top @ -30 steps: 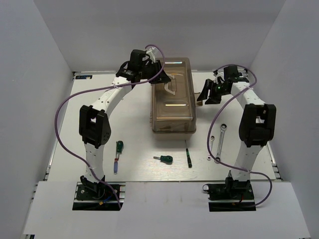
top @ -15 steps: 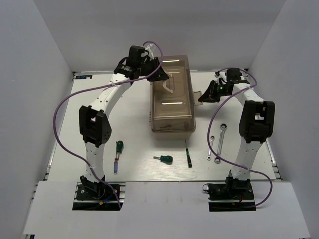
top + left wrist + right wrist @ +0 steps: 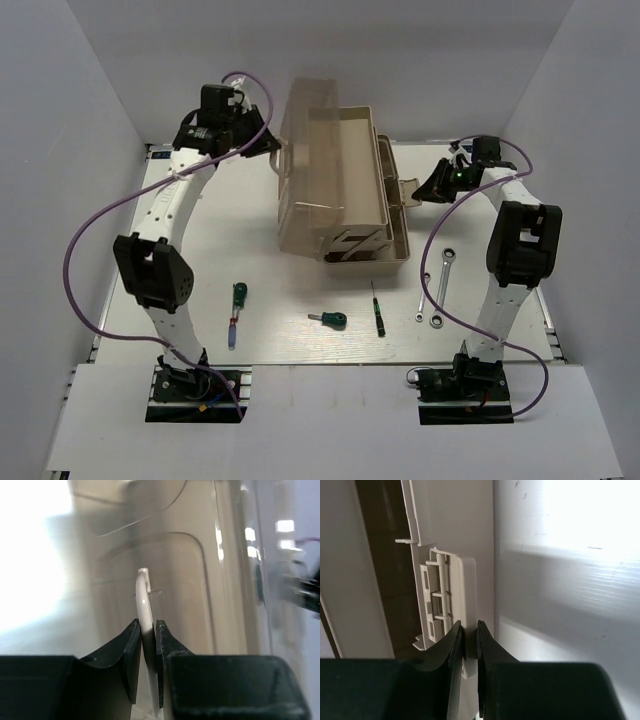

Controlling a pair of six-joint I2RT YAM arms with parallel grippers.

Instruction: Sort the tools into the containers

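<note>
Swinging up and left, the toolbox lid [image 3: 305, 150] is opening; left fingers [image 3: 134, 636] clamp its whitish handle [image 3: 143, 595], right fingers [image 3: 454, 642] pinch the side latch [image 3: 451, 595]. Opening is still under way; next likely releasing, then fetching tools [image 3: 328, 320] from the worktop [image 3: 280, 300], lower centre.

Both arms stretch forward with elbows raised, the left hand [image 3: 272, 147] pinched tight on the whitish handle [image 3: 144, 592] and the right hand [image 3: 418, 195] clamped on the beige latch [image 3: 460, 580].
</note>
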